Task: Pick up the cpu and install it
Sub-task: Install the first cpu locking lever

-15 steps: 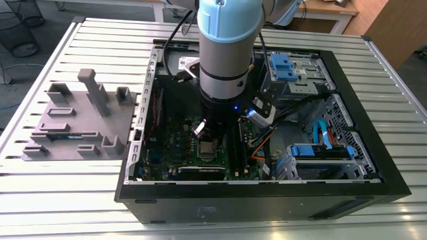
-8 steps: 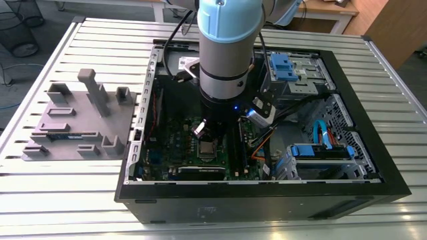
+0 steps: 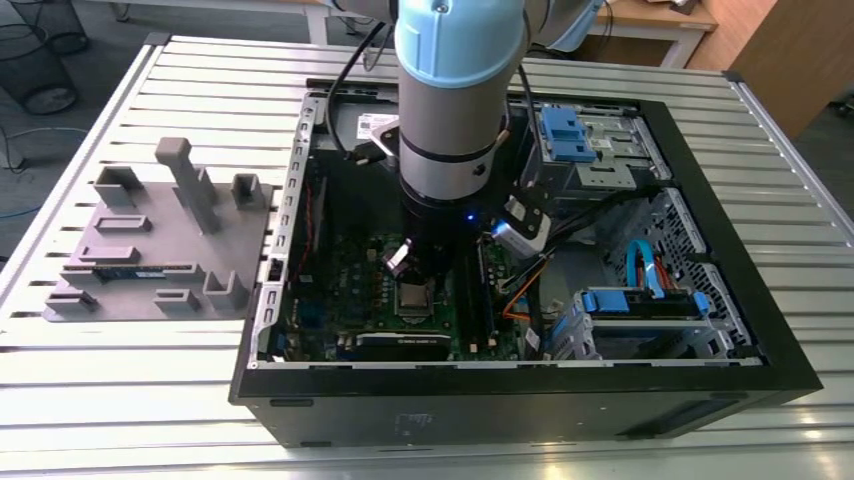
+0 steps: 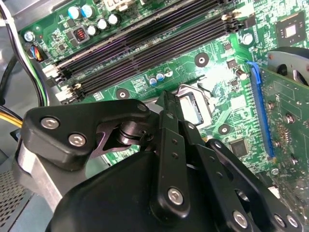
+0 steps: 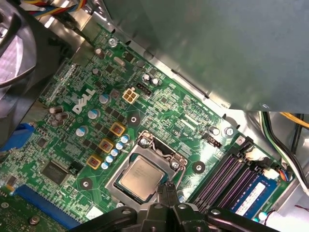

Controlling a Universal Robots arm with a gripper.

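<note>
You can see the cpu (image 5: 141, 177) lying flat in its socket frame (image 5: 155, 150) on the green motherboard (image 5: 72, 140). Your gripper (image 5: 166, 192) hangs just above its edge, jaws pressed together, holding nothing.

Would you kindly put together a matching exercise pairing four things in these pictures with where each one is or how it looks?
Things:
1. cpu
2. grey tray
3. memory slots
4. gripper

Descriptions:
A. on the slatted table, outside the computer case, on the exterior view's left
B. long, dark, parallel, without sticks in the second wrist view
C. shiny silver square lying in the motherboard socket
D. black, poised just beside the socket

Pairs: 1-C, 2-A, 3-B, 4-D
</note>
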